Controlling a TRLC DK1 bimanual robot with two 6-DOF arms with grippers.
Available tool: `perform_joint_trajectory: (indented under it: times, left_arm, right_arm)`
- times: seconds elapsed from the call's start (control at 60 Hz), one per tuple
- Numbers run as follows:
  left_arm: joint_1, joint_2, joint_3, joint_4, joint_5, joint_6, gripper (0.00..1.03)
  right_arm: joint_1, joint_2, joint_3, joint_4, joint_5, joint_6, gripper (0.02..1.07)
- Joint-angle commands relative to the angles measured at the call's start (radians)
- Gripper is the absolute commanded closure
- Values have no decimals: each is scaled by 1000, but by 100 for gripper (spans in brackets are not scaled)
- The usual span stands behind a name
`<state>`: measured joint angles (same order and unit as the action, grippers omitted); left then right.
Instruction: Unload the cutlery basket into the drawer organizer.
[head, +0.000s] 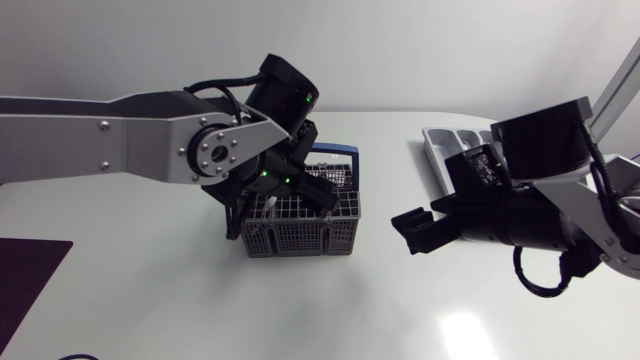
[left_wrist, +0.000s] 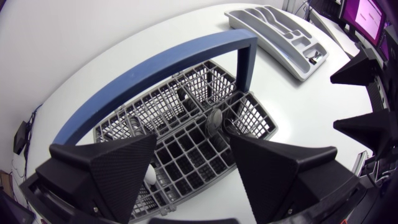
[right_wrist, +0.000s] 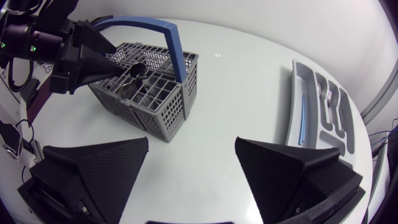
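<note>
**Left gripper wide over basket, right gripper wide beside it**

The left arm comes in from the left, wrist bent down, left gripper (head: 318, 195) spread wide over the basket (head: 300, 228) mid-table. The right gripper (head: 415, 232) hangs wide open and empty right of the basket. The organizer (head: 450, 150) lies far right. Only the wrist views show a spoon (left_wrist: 214, 118) standing in the basket, just ahead of the left fingers.

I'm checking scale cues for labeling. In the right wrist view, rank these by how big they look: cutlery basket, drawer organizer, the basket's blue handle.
1. cutlery basket.
2. drawer organizer: about as long but narrower, so a close call.
3. blue handle: a thin arch, clearly smallest.
</note>
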<state>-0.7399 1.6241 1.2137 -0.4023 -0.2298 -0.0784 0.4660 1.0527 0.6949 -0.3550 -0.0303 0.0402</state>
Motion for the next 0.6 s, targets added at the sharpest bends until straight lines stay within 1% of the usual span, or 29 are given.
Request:
perform_joint_trajectory:
  times: [0.0, 0.083, 0.133, 0.183, 0.217, 0.25, 0.283, 0.367, 0.45, 0.5, 0.517, 0.533, 0.583]
  left_arm:
    - [-15, 26, 35, 11, -13, 12, 25]
    - [-19, 48, 43, 22, -40, 19, 26]
    - [-21, 57, 43, 30, -45, 22, 28]
    - [-26, 62, 43, 37, -51, 26, 28]
    - [-35, 68, 41, 48, -71, 35, 31]
    - [-38, 69, 40, 56, -77, 39, 31]
    - [-47, 77, 35, 72, -105, 52, 32]
    - [-62, 92, 23, 117, -143, 78, 39]
    - [-70, 105, 21, 131, -158, 94, 39]
    - [-78, 117, 20, 143, -181, 103, 39]
    - [-78, 117, 20, 143, -183, 104, 40]
    - [-79, 120, 20, 149, -192, 106, 43]
    - [-79, 126, 17, 157, -198, 109, 44]
  right_arm:
    - [10, 26, 20, 17, 0, -13, 7]
    - [11, 32, 20, 21, 0, -13, 7]
    - [11, 32, 20, 21, -2, -13, 7]
    - [13, 32, 18, 21, -2, -13, 7]
    - [13, 32, 17, 22, -2, -13, 7]
    - [11, 32, 14, 22, -2, -13, 7]
    - [11, 33, 12, 22, -2, -13, 7]
    - [13, 32, 9, 24, -2, -13, 7]
    - [11, 32, 6, 24, 0, -14, 7]
    - [11, 30, 6, 24, 0, -17, 7]
    - [11, 30, 5, 24, 0, -17, 7]
    - [11, 30, 5, 24, 0, -17, 7]
    - [11, 30, 3, 24, -2, -19, 7]
